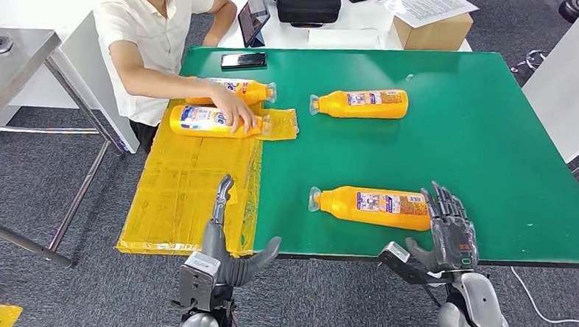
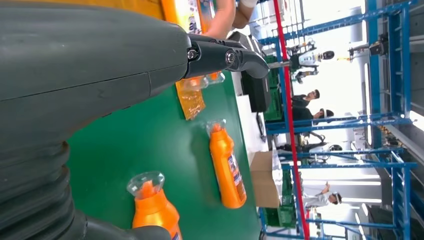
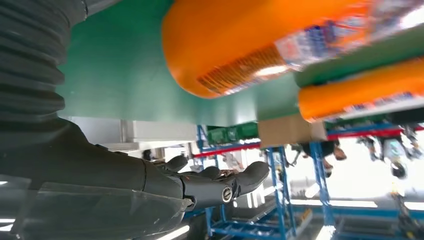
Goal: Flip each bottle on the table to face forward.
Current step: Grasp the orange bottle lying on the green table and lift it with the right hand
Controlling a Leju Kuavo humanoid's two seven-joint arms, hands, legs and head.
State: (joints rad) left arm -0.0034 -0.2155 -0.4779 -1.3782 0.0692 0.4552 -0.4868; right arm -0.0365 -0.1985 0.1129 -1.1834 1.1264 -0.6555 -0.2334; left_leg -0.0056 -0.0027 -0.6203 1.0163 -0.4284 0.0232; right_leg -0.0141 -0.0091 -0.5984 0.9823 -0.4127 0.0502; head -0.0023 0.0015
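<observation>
Several orange bottles lie on their sides on the green table (image 1: 483, 111). The near bottle (image 1: 371, 206) (image 3: 250, 45) lies close to the front edge, cap to the left. My right hand (image 1: 448, 226) (image 3: 200, 187) stands open just past its base end, fingers apart, holding nothing. A second bottle (image 1: 361, 103) (image 2: 227, 167) lies mid-table. Two more bottles (image 1: 211, 120) (image 1: 240, 90) rest at the far left, where a person's hand (image 1: 236, 110) is on one. My left hand (image 1: 227, 243) (image 2: 220, 55) is open over the yellow sheet (image 1: 177, 190), away from the bottles.
A person in a white shirt (image 1: 148, 37) leans in at the far left corner. A black phone (image 1: 243, 60) lies near the table's back edge. A cardboard box (image 1: 434, 32) and a black case (image 1: 308, 3) sit on the white table behind.
</observation>
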